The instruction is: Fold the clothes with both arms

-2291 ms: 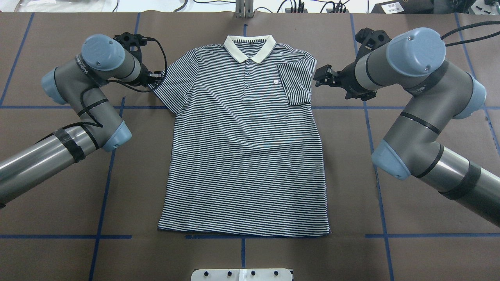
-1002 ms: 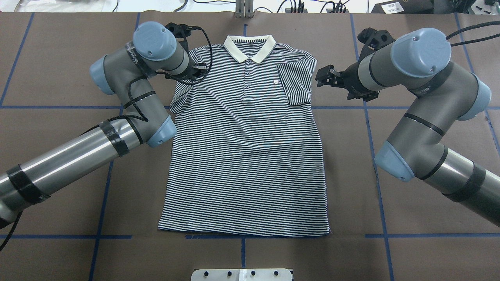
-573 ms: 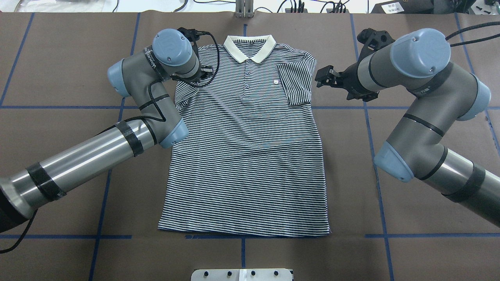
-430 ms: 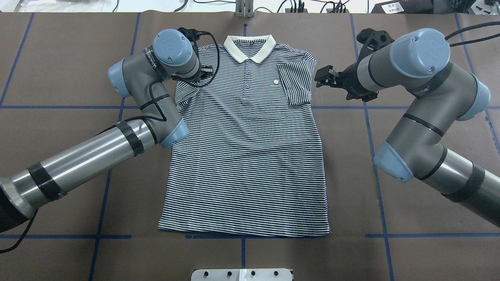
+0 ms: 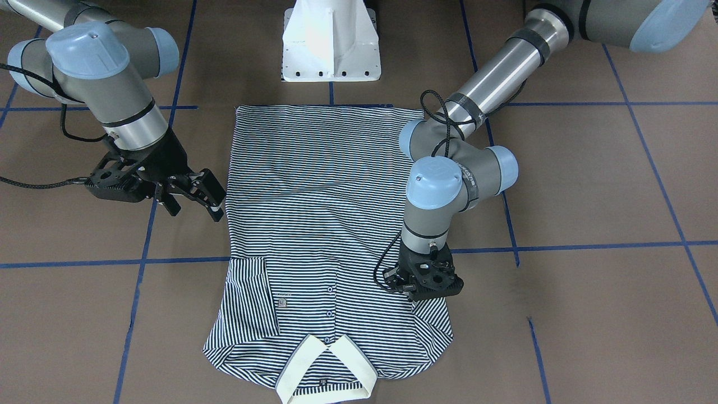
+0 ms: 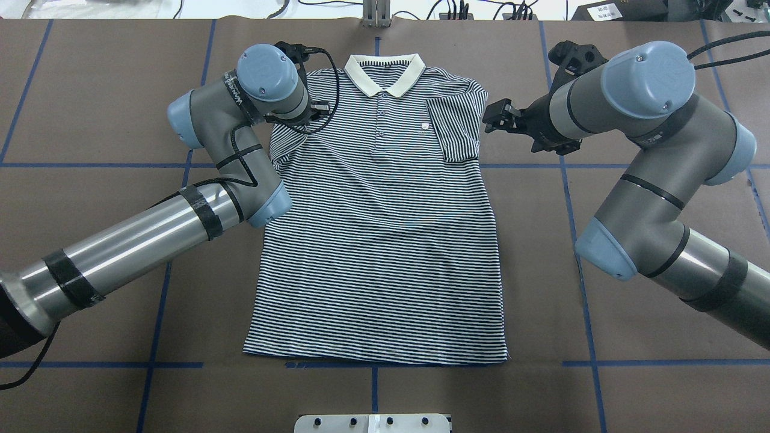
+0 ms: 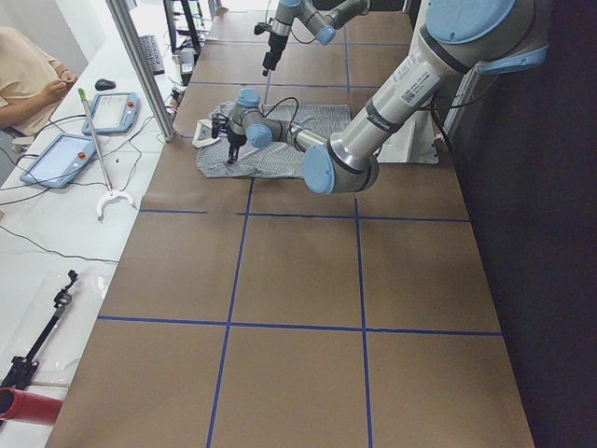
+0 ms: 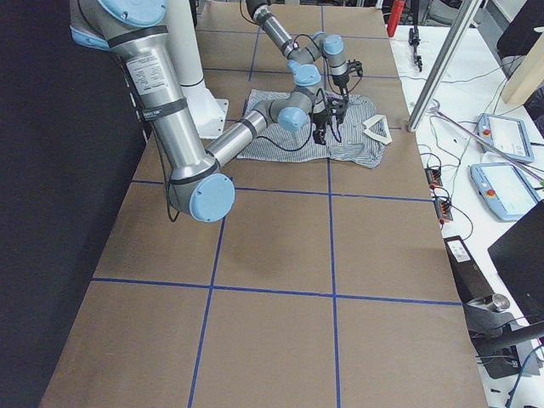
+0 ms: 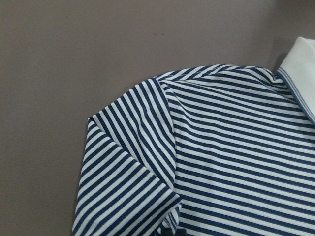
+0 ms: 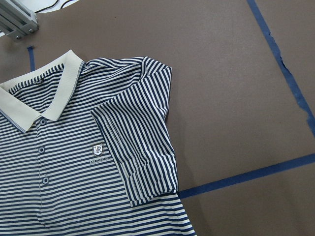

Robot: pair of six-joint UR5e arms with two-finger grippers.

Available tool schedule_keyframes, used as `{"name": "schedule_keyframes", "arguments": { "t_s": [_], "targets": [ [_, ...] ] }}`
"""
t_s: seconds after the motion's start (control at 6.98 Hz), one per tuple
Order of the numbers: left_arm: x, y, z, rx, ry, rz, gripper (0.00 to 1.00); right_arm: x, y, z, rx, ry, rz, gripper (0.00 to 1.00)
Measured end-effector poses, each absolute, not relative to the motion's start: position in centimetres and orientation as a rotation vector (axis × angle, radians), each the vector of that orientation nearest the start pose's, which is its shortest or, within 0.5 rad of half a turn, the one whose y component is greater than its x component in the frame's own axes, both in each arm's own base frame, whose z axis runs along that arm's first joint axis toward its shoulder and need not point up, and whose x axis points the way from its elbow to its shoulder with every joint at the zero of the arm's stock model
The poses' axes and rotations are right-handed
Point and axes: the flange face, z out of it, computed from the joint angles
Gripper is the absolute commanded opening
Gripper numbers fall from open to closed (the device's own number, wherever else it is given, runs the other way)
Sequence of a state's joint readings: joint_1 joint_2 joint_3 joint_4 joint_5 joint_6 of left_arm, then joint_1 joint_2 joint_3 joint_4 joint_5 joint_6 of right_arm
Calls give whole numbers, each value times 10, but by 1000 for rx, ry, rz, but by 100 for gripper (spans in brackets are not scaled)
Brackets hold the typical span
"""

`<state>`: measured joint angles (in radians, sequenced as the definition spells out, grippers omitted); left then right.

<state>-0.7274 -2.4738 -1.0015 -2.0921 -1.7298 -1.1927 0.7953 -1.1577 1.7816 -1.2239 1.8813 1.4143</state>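
Facing view shows right tool (image 5: pixel 193 207) spread wide; overhead hides left tool (image 5: pixel 427 285): cannot tell.

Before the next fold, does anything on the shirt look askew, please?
Only the sleeves differ: the sleeve on the robot's right lies folded flat over the chest of the polo shirt, while the sleeve on its left is still being folded inward.

Robotics lab: blue-taped paper-covered table (image 6: pixel 90 72), teach pendants (image 8: pixel 508 136), aluminium post (image 7: pixel 140 65).
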Motion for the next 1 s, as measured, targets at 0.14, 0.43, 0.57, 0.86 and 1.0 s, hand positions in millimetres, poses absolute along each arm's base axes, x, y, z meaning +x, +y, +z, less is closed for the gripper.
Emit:
{"name": "schedule_keyframes", "arguments": {
  "t_s": [0.14,0.43,0.57,0.86,1.0],
  "targets": [
    [549,-647,279,328,821,-257,86,-361,-517,293,190,-996,434,100],
    [538,-637,246,340,888,-245,87,-358,-514,292,192,-1000,436,100],
    [530,-624,233,322,940,-232,87,-355,-511,291,191,-1004,439,100],
    [502,-589,228,289,1034,-206,87,-355,-490,301,165,-1000,473,98],
    [489,-574,228,286,1064,-191,87,-368,-460,302,139,-1004,505,94]
  ]
}}
